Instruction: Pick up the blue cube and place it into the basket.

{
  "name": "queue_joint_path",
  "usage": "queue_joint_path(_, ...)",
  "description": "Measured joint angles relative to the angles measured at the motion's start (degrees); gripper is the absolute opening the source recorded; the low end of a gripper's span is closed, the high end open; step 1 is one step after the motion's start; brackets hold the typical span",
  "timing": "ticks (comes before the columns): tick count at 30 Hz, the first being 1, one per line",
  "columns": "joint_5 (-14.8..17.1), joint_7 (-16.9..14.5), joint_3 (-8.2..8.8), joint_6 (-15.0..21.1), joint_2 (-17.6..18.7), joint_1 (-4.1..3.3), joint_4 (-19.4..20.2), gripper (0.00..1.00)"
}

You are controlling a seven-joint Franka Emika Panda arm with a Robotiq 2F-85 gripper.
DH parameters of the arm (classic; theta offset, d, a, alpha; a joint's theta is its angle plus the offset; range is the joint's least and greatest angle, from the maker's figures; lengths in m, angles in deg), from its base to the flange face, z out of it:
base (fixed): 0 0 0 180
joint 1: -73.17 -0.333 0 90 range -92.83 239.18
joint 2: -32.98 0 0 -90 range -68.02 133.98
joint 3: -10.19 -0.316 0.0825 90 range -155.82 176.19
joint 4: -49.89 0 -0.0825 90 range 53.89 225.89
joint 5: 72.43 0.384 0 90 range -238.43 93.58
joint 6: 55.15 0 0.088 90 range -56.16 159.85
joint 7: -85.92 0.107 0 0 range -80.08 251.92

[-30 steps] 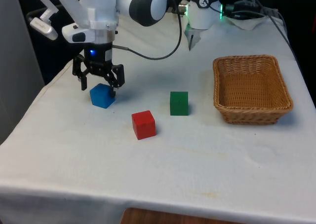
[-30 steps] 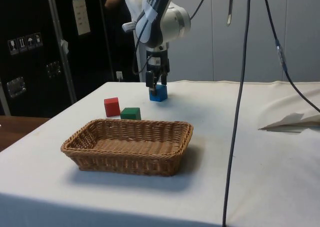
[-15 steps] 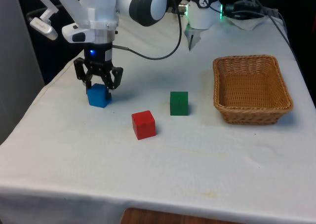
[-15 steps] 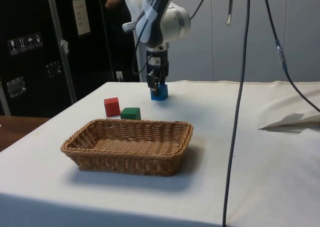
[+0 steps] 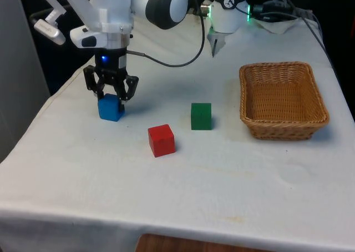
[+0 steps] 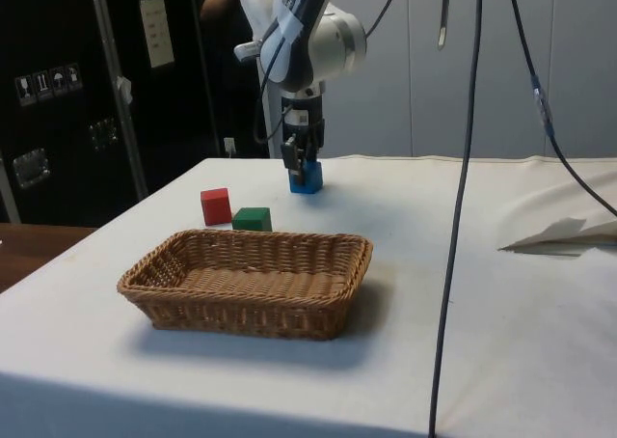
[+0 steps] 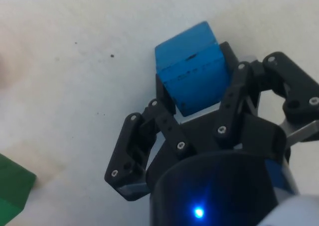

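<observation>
The black two-finger gripper [image 5: 110,95] stands low over the small blue cube [image 5: 111,107], with its fingers pressed against two opposite faces of the cube. In the wrist view the gripper [image 7: 195,98] has one finger [image 7: 165,97] flat against one side of the blue cube [image 7: 193,74] and the other against the far side, so the claw is pinching the cube. The cube's base looks to sit on the white cloth of the table [image 5: 183,174]; I cannot tell whether it has left the cloth at all.

The cube lies near the table's edge at the front view's left, towards the far end where the arm comes down. From the side, the gripper [image 6: 302,159] hangs straight down from the white arm [image 6: 308,42] onto the blue cube [image 6: 307,177].

A small red cube [image 5: 161,140] sits nearer the middle of the table, apart from the blue one. A small green cube [image 5: 201,116] stands just beyond it towards the front view's right, close but not touching. The side view shows the red cube [image 6: 216,206] and the green cube [image 6: 252,219] side by side with a gap between them.

The rectangular woven wicker basket [image 5: 283,99] rests near the table's edge at the front view's right, well apart from the blue cube. In the side view the basket [image 6: 251,282] sits upright and nothing shows inside it.

A black cable [image 5: 166,62] loops from the arm across the cloth behind the cubes.
</observation>
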Motion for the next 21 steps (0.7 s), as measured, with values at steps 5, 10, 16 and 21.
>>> queue_joint_path(5,0.0,0.7,0.0,-0.1,-0.5,-0.34,0.1,0.04)
queue_joint_path(10,0.0,0.8,0.0,-0.5,-1.8,-0.46,0.3,0.04)
queue_joint_path(16,0.0,1.5,0.0,-1.0,-3.3,-0.97,0.9,0.04)
queue_joint_path(21,-0.1,2.1,0.0,-1.2,-4.6,-1.38,1.3,0.04)
